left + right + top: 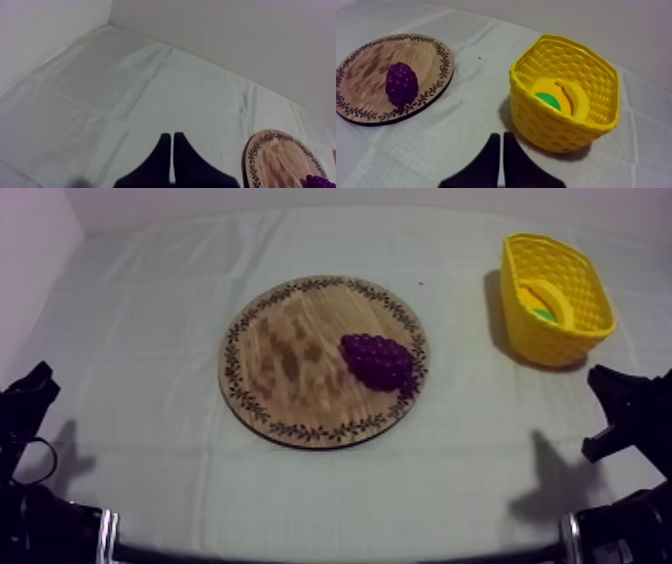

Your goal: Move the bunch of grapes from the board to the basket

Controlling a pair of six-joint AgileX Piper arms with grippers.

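- Grapes (pixel 378 360) lie on the board (pixel 285 353), on its side toward the basket (pixel 545 346).
- Left end effector (pixel 172 136): clenched, empty.
- Right end effector (pixel 501 136): clenched, empty, near the basket.

purple grapes (pixel 378 360), yellow basket (pixel 556 348), patterned-rim board (pixel 288 360)

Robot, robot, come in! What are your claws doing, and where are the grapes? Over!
Left claw shut, over bare cloth. Right claw shut, facing the yellow basket. Bunch of grapes lying on the wooden board. Only cloth between board and basket.
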